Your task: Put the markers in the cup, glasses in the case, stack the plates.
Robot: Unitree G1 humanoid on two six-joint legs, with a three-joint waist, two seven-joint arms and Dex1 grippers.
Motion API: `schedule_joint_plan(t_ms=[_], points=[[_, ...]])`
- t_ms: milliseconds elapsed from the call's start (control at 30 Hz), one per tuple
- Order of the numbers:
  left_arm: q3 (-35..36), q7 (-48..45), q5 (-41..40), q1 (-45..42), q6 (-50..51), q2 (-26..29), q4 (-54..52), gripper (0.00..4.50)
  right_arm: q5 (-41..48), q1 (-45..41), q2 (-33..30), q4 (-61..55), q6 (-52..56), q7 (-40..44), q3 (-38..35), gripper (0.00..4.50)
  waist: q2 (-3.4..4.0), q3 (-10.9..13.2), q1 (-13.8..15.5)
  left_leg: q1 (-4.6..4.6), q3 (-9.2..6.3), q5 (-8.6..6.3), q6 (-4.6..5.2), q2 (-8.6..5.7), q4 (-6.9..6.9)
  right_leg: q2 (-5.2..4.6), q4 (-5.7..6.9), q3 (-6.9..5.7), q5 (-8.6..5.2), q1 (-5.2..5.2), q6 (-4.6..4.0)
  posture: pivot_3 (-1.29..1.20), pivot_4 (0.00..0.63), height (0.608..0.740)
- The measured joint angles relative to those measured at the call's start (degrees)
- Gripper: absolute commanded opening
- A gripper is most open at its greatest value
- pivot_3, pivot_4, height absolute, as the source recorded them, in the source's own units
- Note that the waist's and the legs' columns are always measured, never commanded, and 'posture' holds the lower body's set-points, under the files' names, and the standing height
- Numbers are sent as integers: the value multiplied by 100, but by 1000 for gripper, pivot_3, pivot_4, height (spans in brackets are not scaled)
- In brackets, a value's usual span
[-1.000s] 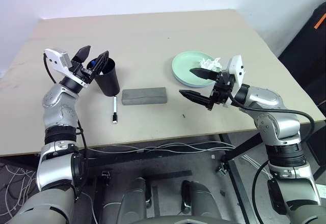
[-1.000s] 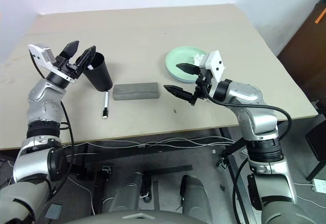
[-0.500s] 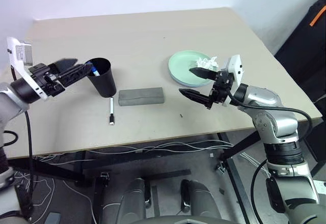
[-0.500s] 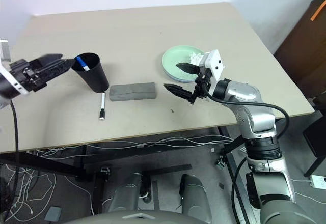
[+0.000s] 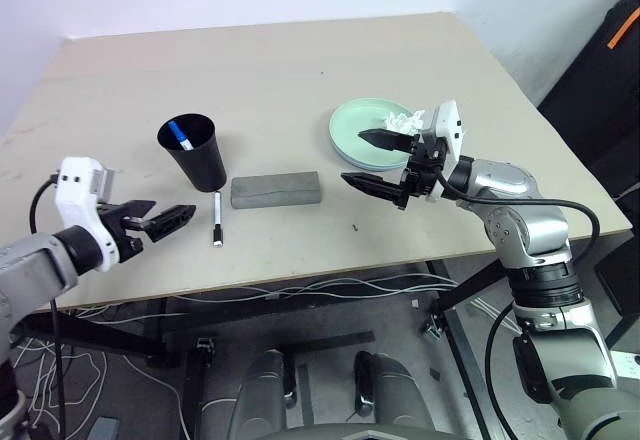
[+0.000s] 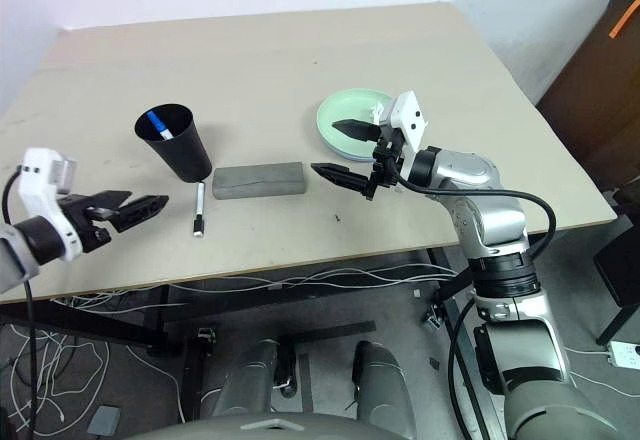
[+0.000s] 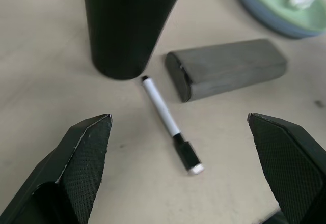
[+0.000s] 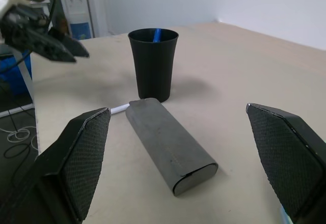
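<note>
While both claws gape empty, left claw [image 5: 158, 222] nears the black-capped marker [image 5: 216, 220], seemingly beside the cup [image 5: 194, 152].

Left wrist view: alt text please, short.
A black-capped marker lies on the tan table between the open left claw's fingers, unheld. Behind it stand the black cup and the closed grey case, with the stacked plates at the far corner.

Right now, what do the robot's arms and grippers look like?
Both arms are silver-grey metal in rounded segments with black joint bands and black cables looping alongside. Each wrist carries a white camera block. The left gripper and right gripper each have two black tapered fingers; the wrist views show their inner pads finely cross-hatched.
</note>
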Motion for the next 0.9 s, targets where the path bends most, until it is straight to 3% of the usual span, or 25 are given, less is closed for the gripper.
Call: schedule_joint_plan(t_ms=[267,433,667,767,900], points=[[-1056,1101,791,-366,109,-595,26,4477,-4,11,1,-3,-4,5,4,4500,-2,-1,9,0,4,0,-1,-6,6,7,-3,-1,4,9,0,0,150,739],[-1657,1538,1318,-948,107,-1250,380,4477,-17,82,-4,-40,-6,-54,9,4500,-2,-2,21,2,3,1,-1,-6,15,9,-3,-1,13,37,2,0,150,739],[-1961,1813,1814,-1437,866,-1428,509,4477,-55,210,-45,-160,-2,-166,-19,4500,-2,-2,2,14,-2,3,-4,2,19,27,-3,-2,12,52,2,0,150,739],[-1914,1884,2004,-1731,1322,-1494,642,3936,-56,237,-43,-192,0,-199,-20,4500,-2,-2,-4,18,-5,3,-4,3,23,31,-2,-3,16,55,-4,0,150,739],[-1936,1843,2303,-1985,1718,-1300,854,2632,-58,250,-43,-240,0,-248,-22,4500,-2,-2,-24,21,-12,7,-10,14,22,50,-3,-1,19,54,-10,0,150,739]])
